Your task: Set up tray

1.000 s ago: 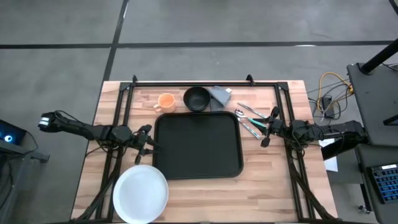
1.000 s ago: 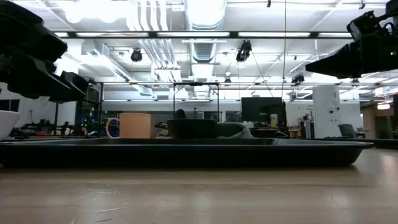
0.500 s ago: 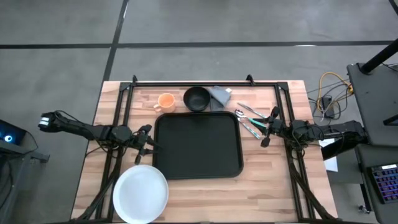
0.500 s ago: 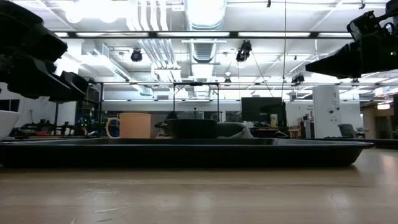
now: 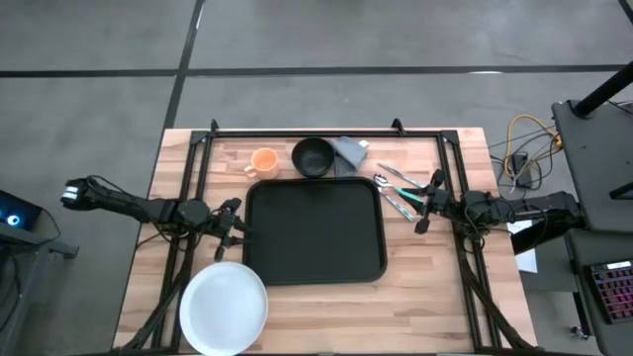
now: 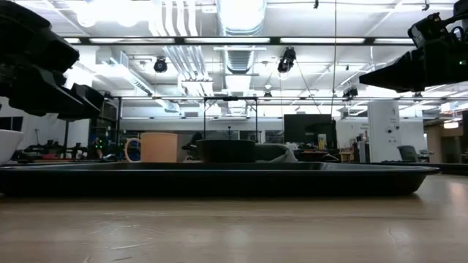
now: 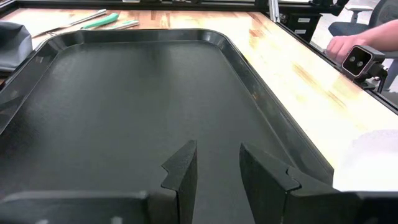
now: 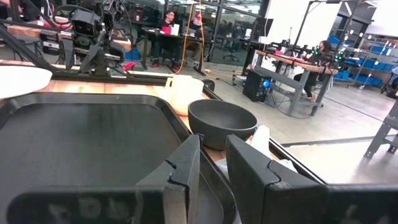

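The black tray (image 5: 315,229) lies flat in the middle of the wooden table, also seen in the left wrist view (image 7: 124,93) and the right wrist view (image 8: 81,137). My left gripper (image 5: 237,229) is at the tray's left rim. It points toward the table's right over the tray floor, with its fingers (image 7: 217,165) a little apart and touching nothing. My right gripper (image 5: 423,203) hovers just beyond the tray's right rim, over the cutlery (image 5: 398,193). It points left, with a narrow gap (image 8: 211,155) between its fingers.
A white plate (image 5: 224,309) sits at the near left, by the tray's corner. Along the tray's far edge stand an orange cup (image 5: 263,162), a black bowl (image 5: 314,156) and a grey cloth (image 5: 349,150). Black frame rails run along the table's left, right and far sides. People sit in the room beyond.
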